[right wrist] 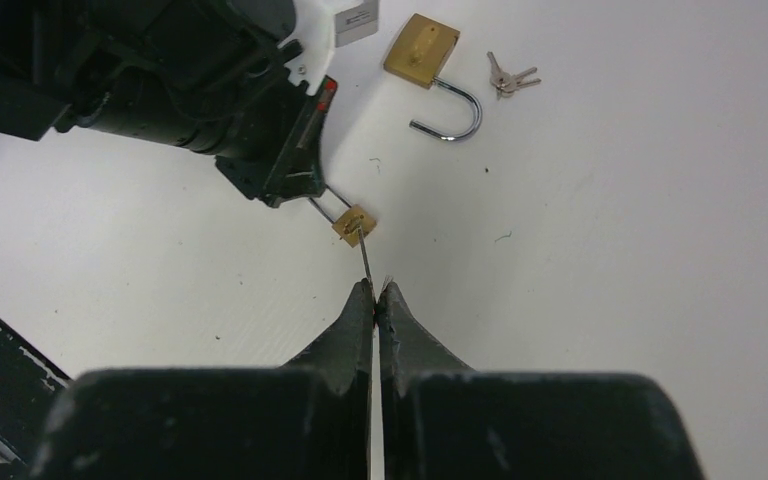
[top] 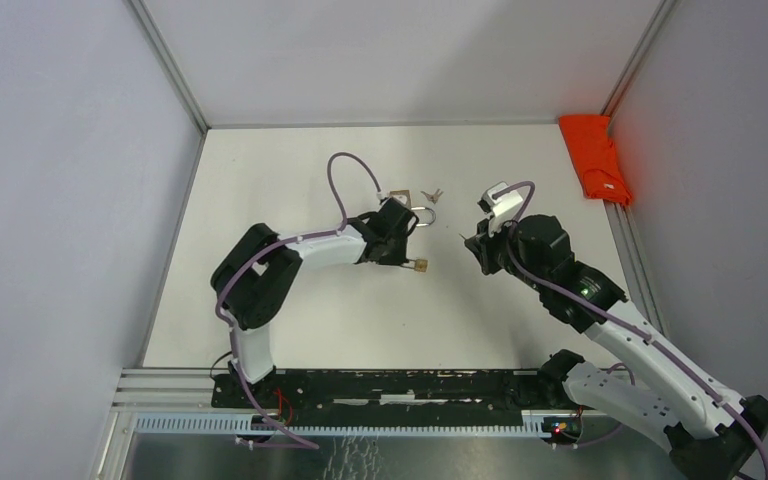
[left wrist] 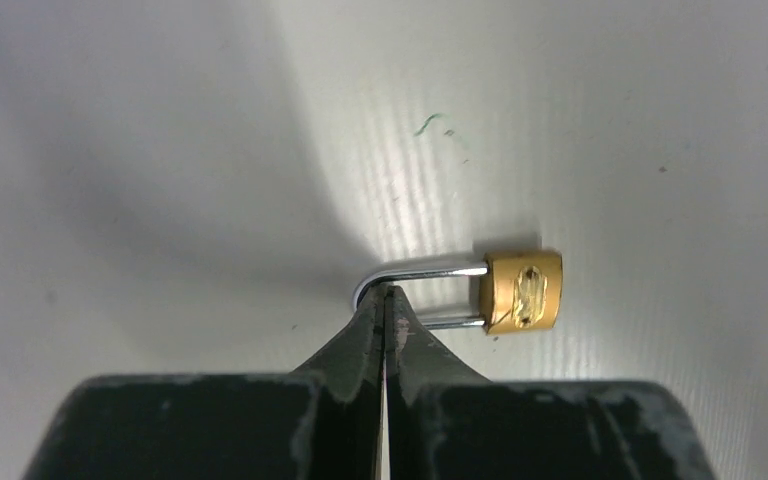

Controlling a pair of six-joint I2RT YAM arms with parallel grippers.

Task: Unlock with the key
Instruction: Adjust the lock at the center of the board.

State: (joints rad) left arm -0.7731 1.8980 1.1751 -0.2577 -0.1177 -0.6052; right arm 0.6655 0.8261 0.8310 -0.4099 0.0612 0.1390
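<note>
My left gripper (left wrist: 385, 297) is shut empty at the silver shackle (left wrist: 415, 270) of a small brass padlock (left wrist: 523, 292), whose body sticks out to the right. In the top view the left gripper (top: 407, 256) is at this padlock (top: 420, 265) at mid table. My right gripper (right wrist: 376, 290) is shut on a thin key (right wrist: 364, 258), seen edge-on and pointing at the padlock's (right wrist: 354, 224) keyhole face. In the top view the right gripper (top: 468, 241) and the key (top: 460, 237) stand a short gap to the right of the padlock.
A larger brass padlock (right wrist: 422, 50) with its shackle swung open lies behind, beside a small bunch of keys (right wrist: 511, 78); both show in the top view (top: 415, 208). An orange cloth (top: 595, 158) lies at the back right wall. Grey walls enclose the white table (top: 310, 320).
</note>
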